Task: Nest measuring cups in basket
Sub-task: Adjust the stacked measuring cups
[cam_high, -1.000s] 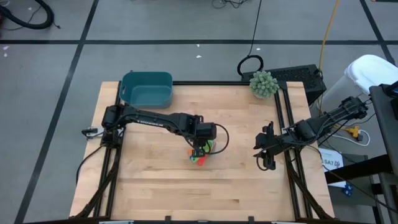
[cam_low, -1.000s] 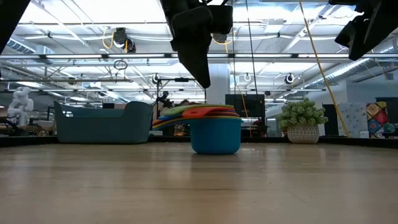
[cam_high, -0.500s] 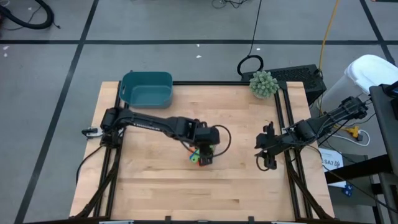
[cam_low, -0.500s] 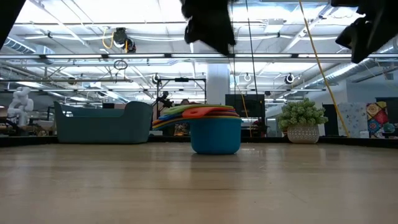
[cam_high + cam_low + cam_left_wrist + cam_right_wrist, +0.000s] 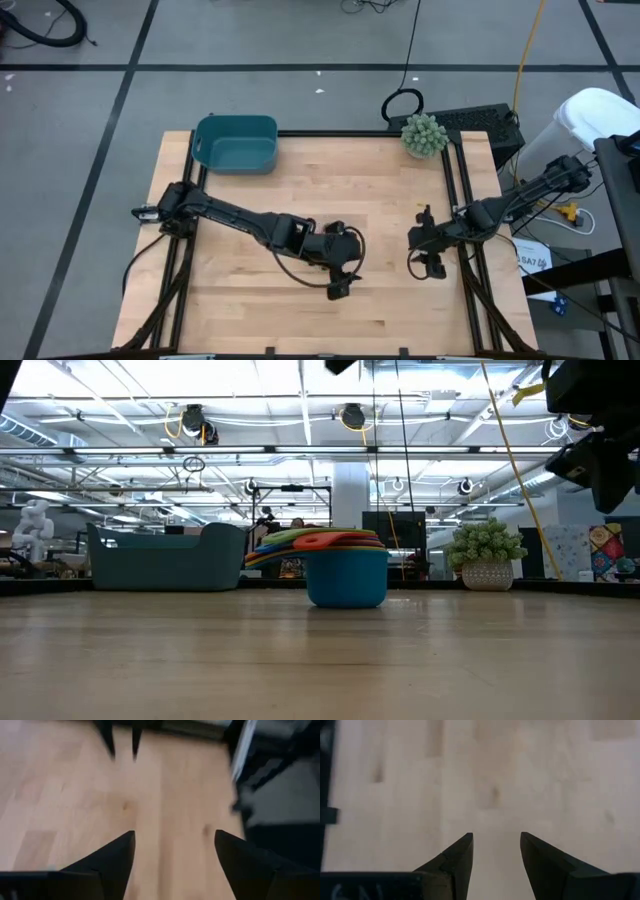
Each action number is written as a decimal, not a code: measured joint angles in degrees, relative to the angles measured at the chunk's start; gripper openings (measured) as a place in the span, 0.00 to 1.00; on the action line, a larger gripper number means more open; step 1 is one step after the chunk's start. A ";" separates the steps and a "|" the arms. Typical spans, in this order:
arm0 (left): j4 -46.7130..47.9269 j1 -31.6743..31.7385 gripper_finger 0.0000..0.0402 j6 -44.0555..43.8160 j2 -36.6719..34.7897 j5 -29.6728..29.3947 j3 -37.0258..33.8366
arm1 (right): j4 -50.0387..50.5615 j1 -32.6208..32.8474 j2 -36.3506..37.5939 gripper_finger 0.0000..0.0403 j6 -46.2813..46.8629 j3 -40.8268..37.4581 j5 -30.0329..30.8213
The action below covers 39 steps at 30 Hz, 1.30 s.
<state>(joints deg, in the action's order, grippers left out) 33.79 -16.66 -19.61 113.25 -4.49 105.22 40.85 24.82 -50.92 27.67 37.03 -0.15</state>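
The measuring cups stand nested in one stack on the table's middle, a blue cup outermost, with coloured handles fanning to one side. In the high view my left arm hides them. The teal basket sits at the far left corner, also in the low view. My left gripper hangs open nearer the front edge than the stack, with only bare wood between its fingers. My right gripper is open above the table's right side.
A spiky green ball plant in a pot stands at the far right corner. Black frame rails run along the table's sides. Bare wood lies along the near edge.
My left gripper has risen from just above the cup stack and swung toward the table's near edge, passing out of the low view's top. My right gripper has sunk a little. The stack of cups has stayed where it was.
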 joint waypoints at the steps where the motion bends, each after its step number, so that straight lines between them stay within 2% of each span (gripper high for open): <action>1: -1.69 -0.13 0.70 -0.90 0.00 -0.07 0.04 | -2.12 0.00 -0.01 0.39 -0.20 -0.76 -0.62; 4: -1.17 -0.26 0.73 -7.06 0.59 -3.13 0.12 | -4.64 0.02 0.00 0.40 0.16 -1.88 -1.34; 7: 6.19 -0.71 0.75 -10.77 1.47 -7.04 -0.03 | -3.74 0.00 0.04 0.44 -0.12 -1.97 -1.13; 15: 13.60 -1.11 0.84 -16.90 4.37 -6.81 0.02 | -0.42 0.02 0.20 0.62 -0.35 -1.97 -2.81; 17: 14.32 -0.96 0.87 -17.99 4.85 -8.08 0.09 | -0.27 0.14 0.21 0.66 -0.27 -1.97 -4.34; 20: 20.14 -0.93 0.90 -18.87 5.05 -10.42 0.03 | 0.06 0.78 0.19 0.70 0.09 -1.97 -7.01; 24: 23.90 -0.19 0.92 -21.58 5.07 -12.08 0.01 | 0.78 2.09 0.15 0.74 0.12 -1.97 -7.77; 32: 20.23 0.56 0.93 -23.41 6.81 -11.85 0.12 | 1.64 3.86 0.15 0.74 0.08 -1.97 -7.84; 36: 13.96 -0.05 0.93 -25.22 8.98 -10.39 0.08 | 2.42 4.60 0.13 0.74 0.35 -1.97 -7.67; 39: 12.97 -0.12 0.93 -25.31 9.06 -10.61 0.10 | 2.11 5.22 0.28 0.74 1.98 -2.57 -7.64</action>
<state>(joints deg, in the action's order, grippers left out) 46.76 -16.78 -44.92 122.31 -15.10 105.32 42.96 30.04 -50.63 29.65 34.47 -7.79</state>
